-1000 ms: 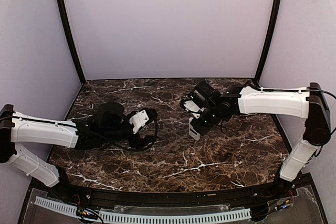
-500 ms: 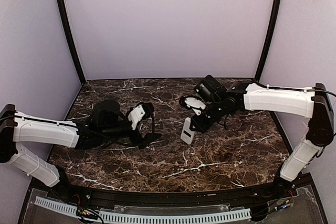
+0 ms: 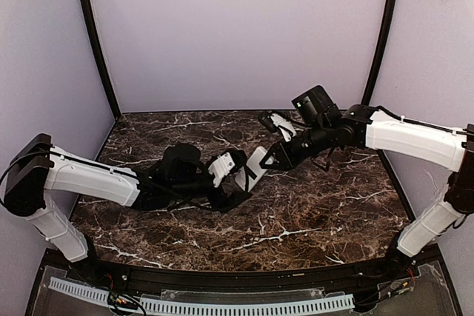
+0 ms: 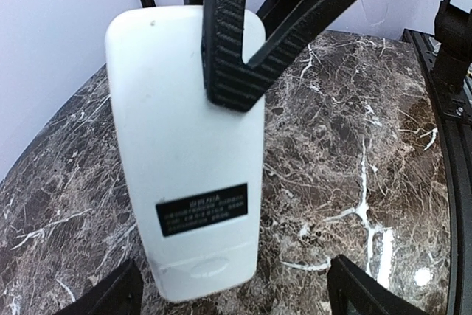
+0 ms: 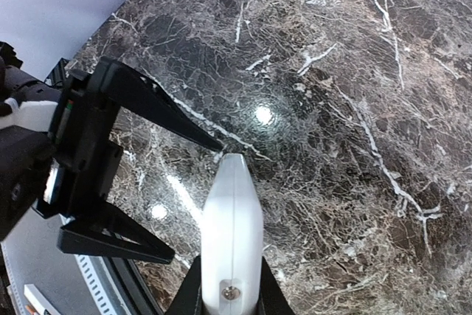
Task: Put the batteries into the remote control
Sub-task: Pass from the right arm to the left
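Right claw: closed on one end of the remote control, a finger on each broad face. Seen edge-on in the right wrist view, a thin white sliver running straight out from the fingers.

Top view: right claw at mid-surface, remote control slanting from it toward the near left. Long axis diagonal, gripped end far and right, free end near and left, aimed at the left claw. Apparently lifted off the surface.

Left wrist view: plain white back of the remote control facing the camera, long axis nearly up-down in frame and slightly tilted. Black label close to the free end, a faint curved seam just below it. One black ribbed finger of the right claw laid across the far end, covering part of the back.

Left claw: open wide, holding nothing. Fingertips low in that frame, one either side of the free end, touching neither. From the right wrist, left claw spread in a V with the remote's tip near the upper finger; contact not readable there.

Around: dark brown white-veined marble surface, lilac walls, black corner posts.
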You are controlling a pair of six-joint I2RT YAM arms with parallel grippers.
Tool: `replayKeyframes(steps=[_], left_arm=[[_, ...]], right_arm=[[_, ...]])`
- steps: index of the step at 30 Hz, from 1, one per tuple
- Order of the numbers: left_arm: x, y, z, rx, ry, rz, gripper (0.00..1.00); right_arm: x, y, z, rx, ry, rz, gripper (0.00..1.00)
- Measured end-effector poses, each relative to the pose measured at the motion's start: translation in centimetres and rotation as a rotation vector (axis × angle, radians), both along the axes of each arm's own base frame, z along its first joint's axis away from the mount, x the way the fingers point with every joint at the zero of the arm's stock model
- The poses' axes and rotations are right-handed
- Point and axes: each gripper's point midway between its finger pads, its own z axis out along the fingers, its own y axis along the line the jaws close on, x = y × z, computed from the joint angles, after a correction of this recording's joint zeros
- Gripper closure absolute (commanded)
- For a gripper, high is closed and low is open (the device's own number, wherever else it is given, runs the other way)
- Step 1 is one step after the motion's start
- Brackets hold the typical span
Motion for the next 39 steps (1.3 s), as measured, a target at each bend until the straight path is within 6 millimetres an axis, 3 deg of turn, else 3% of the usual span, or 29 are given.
replayKeyframes(steps=[9,17,23,30,36,39], left_arm=[[1.9,-2.3,0.9,-0.006,-0.035,0.049,0.26],[3.0,-2.5,0.9,0.017,-0.049,0.095,0.38],[3.0,-2.6,1.0,0.022,-0.052,0.104,0.50],[2.7,-2.7,1.1,-0.014,0.007,0.065,0.59],[1.6,-2.7,3.2,-0.167,0.133,-0.058,0.61],[0.8,-2.6,4.8,-0.248,0.183,-0.133,0.61]], right_arm=[[-0.9,0.6,0.1,0.053,0.073,0.005,1.00],[-0.7,0.8,0.4,0.076,0.091,-0.009,0.99],[-0.5,0.7,0.5,0.090,0.107,-0.017,0.57],[0.7,-0.9,0.5,0.147,0.154,-0.052,0.40],[0.2,-2.0,4.3,0.285,0.075,0.014,0.09],[-0.5,-2.4,6.7,0.366,-0.011,0.061,0.02]])
